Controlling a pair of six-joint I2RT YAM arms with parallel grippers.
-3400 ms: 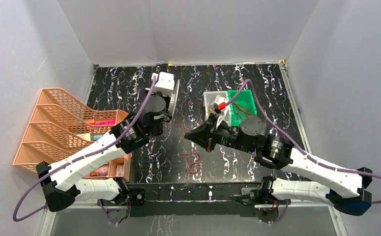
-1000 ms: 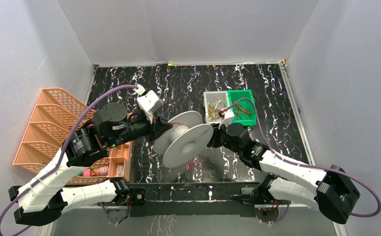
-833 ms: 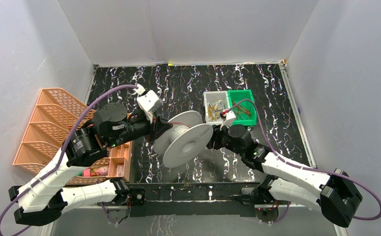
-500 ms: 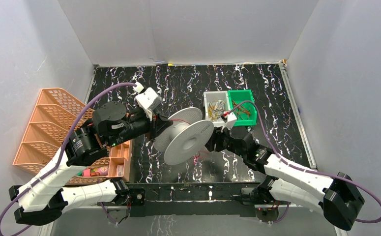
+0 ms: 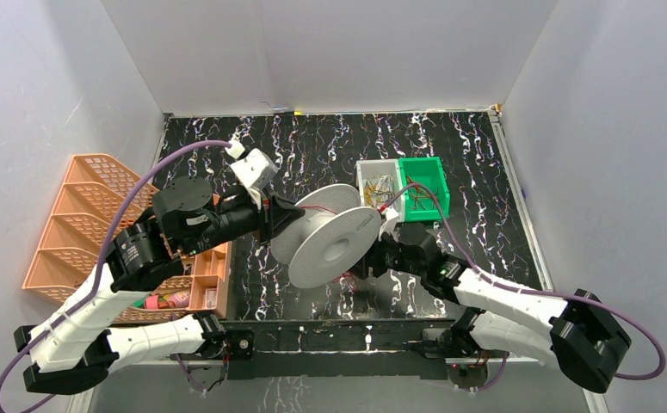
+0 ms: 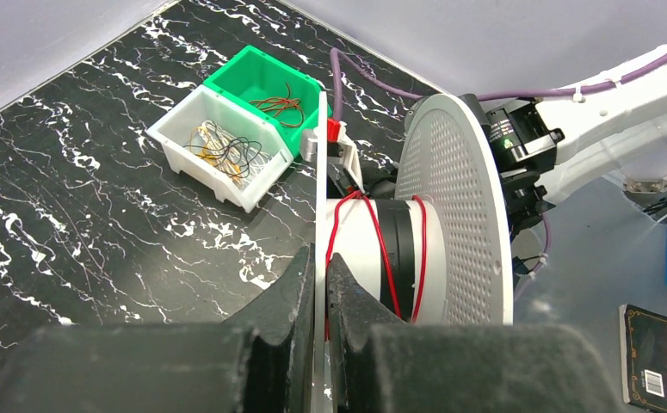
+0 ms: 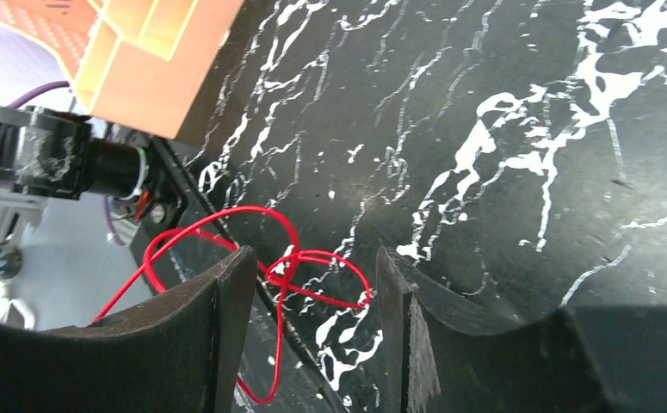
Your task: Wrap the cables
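Your left gripper (image 6: 319, 284) pinches the spool (image 6: 459, 215) flange, holding it raised so the cables (image 6: 422, 258) wrap its hub. Right gripper (image 7: 312, 267), near centre: fingers spread around the loose tail, probably to regrab.

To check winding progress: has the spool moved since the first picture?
Yes. The spool came toward the near edge and right, up to the near-left corner of the white bin.

Spool (image 5: 334, 249) mid-table, bins (image 5: 440, 185) right, trays (image 5: 97, 194) left; open tabletop (image 5: 312, 146) behind.
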